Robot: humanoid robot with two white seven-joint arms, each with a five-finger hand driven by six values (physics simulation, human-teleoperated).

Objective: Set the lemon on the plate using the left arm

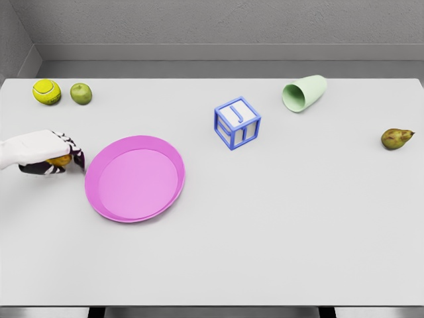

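Currently left hand [58,154] cups the lemon [59,159] on the desk [278,218] beside the pink plate [135,177]; we expect rim contact could dislodge it.

Bright, even, soft light falls from above on a pale grey table [278,225]. Shadows are faint: a thin soft one under the plate [135,177], a slight one beside the block [237,123]. No glare. The render is sharp throughout, with straight, undistorted edges.
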